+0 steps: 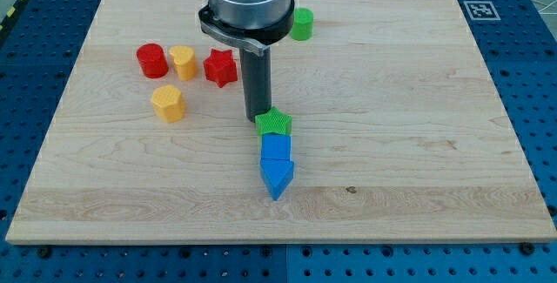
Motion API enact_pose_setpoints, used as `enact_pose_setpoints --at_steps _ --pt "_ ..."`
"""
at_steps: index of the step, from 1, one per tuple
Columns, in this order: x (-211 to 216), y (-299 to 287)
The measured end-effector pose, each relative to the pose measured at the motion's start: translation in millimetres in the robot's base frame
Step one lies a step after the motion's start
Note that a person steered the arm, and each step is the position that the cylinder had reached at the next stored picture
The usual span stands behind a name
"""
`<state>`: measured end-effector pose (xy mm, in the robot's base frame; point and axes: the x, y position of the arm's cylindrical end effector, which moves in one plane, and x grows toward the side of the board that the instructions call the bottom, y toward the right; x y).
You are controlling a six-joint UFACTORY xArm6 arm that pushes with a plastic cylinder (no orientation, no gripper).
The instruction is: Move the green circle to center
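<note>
The green circle [302, 23] sits near the view's top, just right of the arm's grey housing, which hides its left edge. My tip [258, 119] rests on the board near the middle, well below the green circle. It sits just above-left of a green star [274, 124], touching or nearly touching it. Below the green star lie a blue block [276, 148] and a blue triangle-like block [277, 177], in a column.
At the view's left are a red cylinder [151, 60], a yellow block [183, 61], a red star [221, 67] and a yellow hexagon-like block [168, 103]. The wooden board [418, 126] lies on a blue perforated table.
</note>
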<state>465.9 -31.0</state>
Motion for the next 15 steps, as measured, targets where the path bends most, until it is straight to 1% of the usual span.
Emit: enact_pose_setpoints --at_steps 1,2,3,4,6,7,8,9,11,12,13,14,15 --pt "-5.6 -2.3" --pt "-30.7 -17.3" --pt "-55.7 -15.7" --pt "-91.3 0.4" --pt "-187.9 -6.4" --pt "-221.3 11.5" --pt "-223.9 49.4" --pt "-214.1 52.9" --pt "-166.9 48.7" --pt "-166.0 48.8" --pt "-186.7 60.3" --pt "-174.4 86.7" --pt "-154.0 86.9"
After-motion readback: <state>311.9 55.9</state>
